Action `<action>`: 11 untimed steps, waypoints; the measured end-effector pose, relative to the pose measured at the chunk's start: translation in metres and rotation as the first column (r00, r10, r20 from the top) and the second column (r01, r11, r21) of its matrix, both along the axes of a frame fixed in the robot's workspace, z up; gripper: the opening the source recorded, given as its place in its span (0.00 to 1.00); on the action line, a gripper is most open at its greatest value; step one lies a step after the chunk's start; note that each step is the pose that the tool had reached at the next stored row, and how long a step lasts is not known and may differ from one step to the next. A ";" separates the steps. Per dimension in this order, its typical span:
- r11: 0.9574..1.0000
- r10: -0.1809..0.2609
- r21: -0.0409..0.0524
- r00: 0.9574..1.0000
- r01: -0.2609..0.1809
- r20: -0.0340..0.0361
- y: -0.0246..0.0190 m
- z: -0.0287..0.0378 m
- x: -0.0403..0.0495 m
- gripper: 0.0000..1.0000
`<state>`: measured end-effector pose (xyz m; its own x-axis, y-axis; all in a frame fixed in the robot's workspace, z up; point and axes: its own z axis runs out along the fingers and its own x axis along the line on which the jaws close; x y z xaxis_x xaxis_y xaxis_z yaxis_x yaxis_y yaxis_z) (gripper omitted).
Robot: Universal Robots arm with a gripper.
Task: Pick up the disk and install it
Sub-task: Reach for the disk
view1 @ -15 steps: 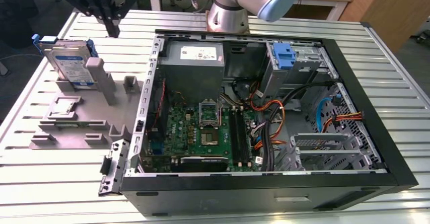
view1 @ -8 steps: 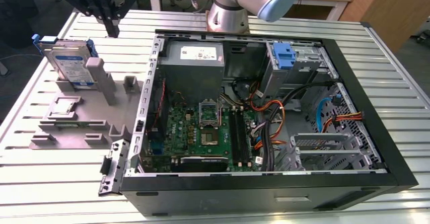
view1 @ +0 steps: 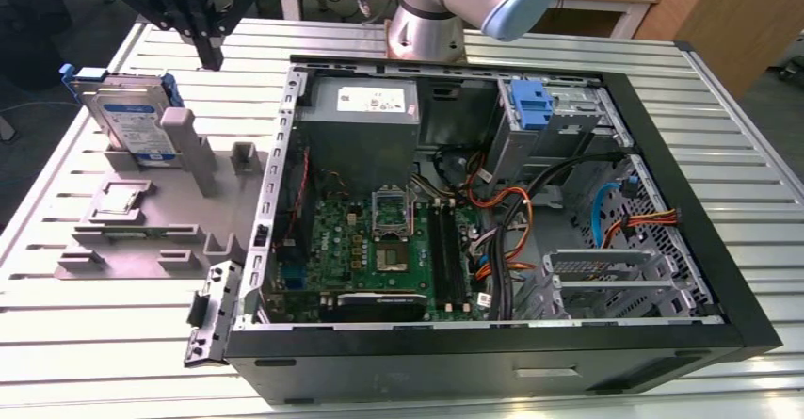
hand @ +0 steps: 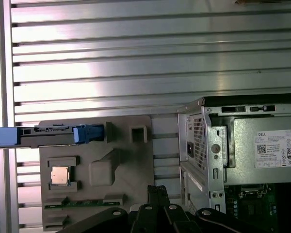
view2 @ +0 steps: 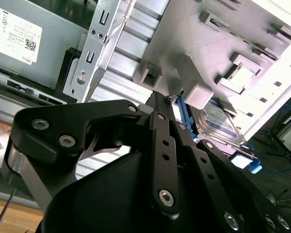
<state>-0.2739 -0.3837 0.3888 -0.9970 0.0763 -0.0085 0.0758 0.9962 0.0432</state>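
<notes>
Judging disk (view1: 130, 122) rigid, fairly heavy, smooth metal, shock-sensitive; best pinch across flat faces near top edge, clear of blue rails (view1: 172, 94). Stands upright on edge in grey fixture (view1: 126, 249), exterior view's left of open computer case (view1: 477, 358). Farther back, apart from disk, my gripper (view1: 210, 56) hangs fingers-down, pressed together, empty.

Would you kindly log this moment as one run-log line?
stage: pre-pick | gripper: shut, empty, near grey fixture | disk: upright in grey fixture, ungrasped | computer case: open, disk not installed
</notes>
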 end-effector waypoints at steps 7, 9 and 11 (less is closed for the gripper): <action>1.000 0.000 0.000 1.000 0.000 0.000 0.0000 0.0000 -0.0079 0.11; 1.000 0.000 0.000 1.000 0.000 0.000 0.0000 0.0000 -0.0106 0.11; 1.000 0.000 0.000 1.000 0.000 0.000 0.0000 0.0000 -0.0132 0.11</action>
